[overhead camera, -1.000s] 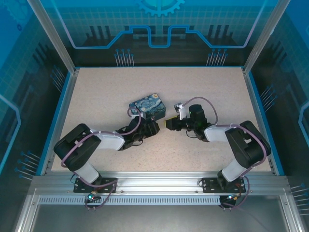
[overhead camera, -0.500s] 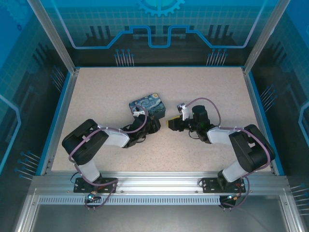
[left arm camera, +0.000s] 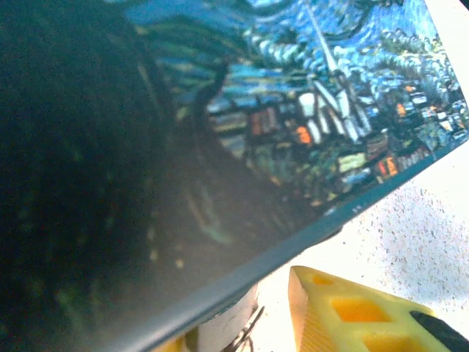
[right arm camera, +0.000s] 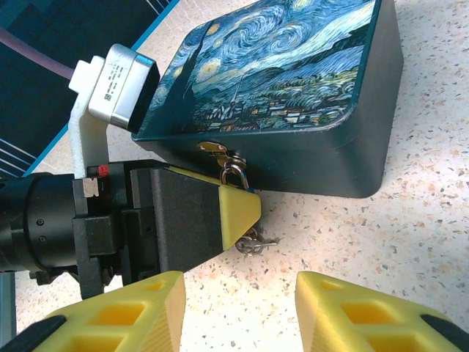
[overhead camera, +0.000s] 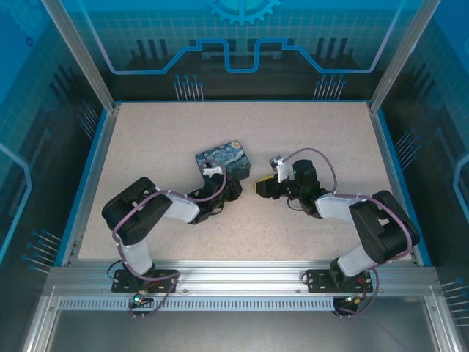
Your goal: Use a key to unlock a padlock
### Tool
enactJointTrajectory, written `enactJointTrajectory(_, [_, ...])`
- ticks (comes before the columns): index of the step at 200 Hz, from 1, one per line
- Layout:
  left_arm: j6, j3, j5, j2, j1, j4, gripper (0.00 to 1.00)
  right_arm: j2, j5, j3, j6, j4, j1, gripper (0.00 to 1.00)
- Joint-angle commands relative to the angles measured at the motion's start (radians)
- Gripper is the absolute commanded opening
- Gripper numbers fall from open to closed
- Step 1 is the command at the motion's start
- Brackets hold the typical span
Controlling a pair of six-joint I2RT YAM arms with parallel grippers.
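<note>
Probably a robotics lab cell: aluminium frame [overhead camera: 234, 275], blue panel walls [overhead camera: 308, 37], speckled table [overhead camera: 330, 139].

We locate the tin [overhead camera: 223, 160] near the middle of the table [overhead camera: 330, 132]. The padlock [right arm camera: 234, 176] hangs on the tin wall that faces the right gripper [overhead camera: 261, 188]. The key [right arm camera: 256, 244] hangs from the bottom of the padlock. The left gripper [overhead camera: 234, 189] sits beside this wall, over the key. The right gripper stands to its right, apart from the tin.
</note>
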Motion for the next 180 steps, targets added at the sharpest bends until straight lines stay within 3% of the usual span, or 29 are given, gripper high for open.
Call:
enactJointTrajectory(1, [0.015,0.013,-0.013,0.006,-0.003,0.032,0.34,-0.016,-0.016,-0.011,-0.016,-0.009,-0.012,0.44])
enactJointTrajectory(58, [-0.012,0.003,-0.006,-0.014,-0.003,0.043,0.16,-0.010,-0.027,-0.006,-0.016,-0.007,-0.012,0.43])
enactJointTrajectory(117, [-0.067,-0.017,0.003,-0.122,-0.001,0.012,0.09,-0.031,-0.079,-0.024,-0.005,0.009,-0.012,0.44])
enactJointTrajectory(149, [-0.142,0.006,0.050,-0.210,0.011,-0.103,0.02,-0.150,0.097,-0.064,-0.135,-0.091,0.025,0.44])
enactJointTrajectory(180, [-0.219,0.016,0.126,-0.262,0.041,-0.180,0.00,-0.271,0.478,-0.063,-0.347,-0.224,0.207,0.44])
